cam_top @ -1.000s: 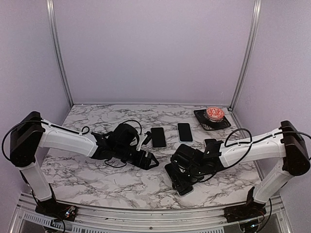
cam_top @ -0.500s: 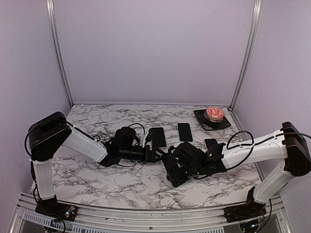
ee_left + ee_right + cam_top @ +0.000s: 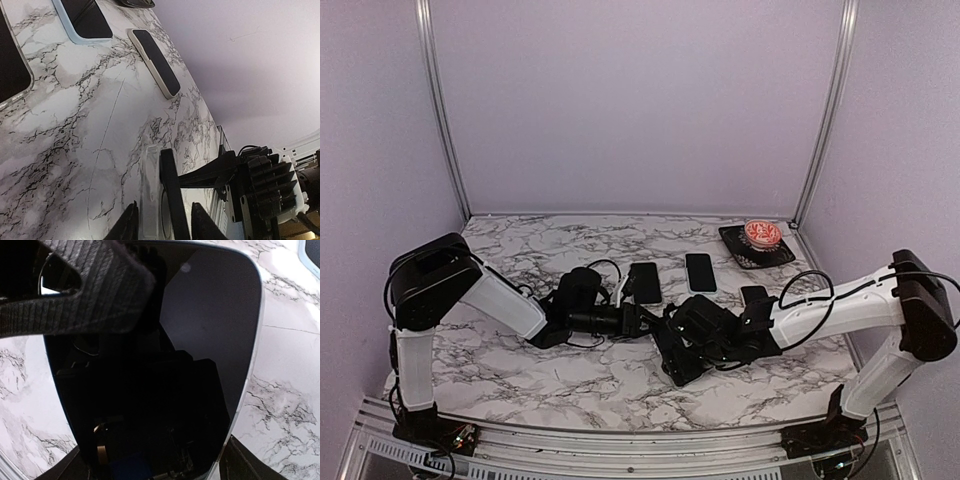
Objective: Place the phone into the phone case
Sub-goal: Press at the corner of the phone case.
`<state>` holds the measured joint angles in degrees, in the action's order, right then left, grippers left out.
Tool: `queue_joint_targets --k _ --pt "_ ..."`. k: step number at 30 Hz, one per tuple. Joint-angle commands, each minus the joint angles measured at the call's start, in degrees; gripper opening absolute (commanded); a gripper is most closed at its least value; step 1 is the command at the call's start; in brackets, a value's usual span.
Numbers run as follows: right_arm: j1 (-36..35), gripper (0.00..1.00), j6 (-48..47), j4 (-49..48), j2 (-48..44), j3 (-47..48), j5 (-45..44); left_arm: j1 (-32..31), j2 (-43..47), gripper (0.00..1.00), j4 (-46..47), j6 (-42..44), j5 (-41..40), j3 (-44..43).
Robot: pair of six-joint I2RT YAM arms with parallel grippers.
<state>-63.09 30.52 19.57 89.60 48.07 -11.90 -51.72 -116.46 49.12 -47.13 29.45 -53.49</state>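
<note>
- The right gripper (image 3: 155,466) clamps the phone (image 3: 200,340) across its width.
- The phone case (image 3: 149,185) stands against the phone, both edge-on between the left gripper (image 3: 162,226) fingers; whether these are clamped, I cannot tell.

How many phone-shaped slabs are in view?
4. Left slab, middle slab and right slab lie flat on the table beyond the arms; the fourth slab is in the right gripper. Others may be hidden.

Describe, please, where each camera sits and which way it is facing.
Top external: above and behind the arms, looking down on the marble table; both arms show.
Left wrist: low, looking along the table; the left gripper flanks the phone.
Right wrist: close over the phone's dark screen; the right gripper grips it.
Shared: both wrist views show that phone.
</note>
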Motion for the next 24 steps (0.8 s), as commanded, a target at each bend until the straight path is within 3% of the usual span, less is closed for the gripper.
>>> queue_joint_targets --k 1,3,8,13,20,22,24 --pt "-0.2 0.20 -1.0 -3.0 0.6 3.3 -1.8 -0.8 -2.0 0.22 1.0 0.9 0.0 -0.6" --pt "-0.1 0.20 -1.0 -3.3 0.5 3.3 -1.9 -1.0 -2.4 0.16 0.5 1.3 0.7 -1.0" --pt "-0.2 0.19 -1.0 -4.4 0.4 3.2 -2.1 -1.7 -2.7 0.16 -1.3 2.8 1.2 -1.4" --pt "-0.2 0.19 -1.7 -5.8 0.8 3.0 -1.6 -2.0 -3.0 0.36 -2.5 4.2 0.8 -1.7" --pt "-0.3 0.20 -3.3 -8.4 0.5 1.8 1.5 -2.3 -2.7 0.39 -4.4 6.7 0.0 -2.8" --pt "-0.4 0.22 -3.9 -8.5 0.3 1.7 2.5 -2.5 -2.5 0.33 -4.9 7.5 0.1 -2.8" --pt "-0.4 0.31 -4.2 -8.4 -0.3 1.3 3.2 -2.5 -1.9 0.21 -6.0 8.7 0.3 -2.9"
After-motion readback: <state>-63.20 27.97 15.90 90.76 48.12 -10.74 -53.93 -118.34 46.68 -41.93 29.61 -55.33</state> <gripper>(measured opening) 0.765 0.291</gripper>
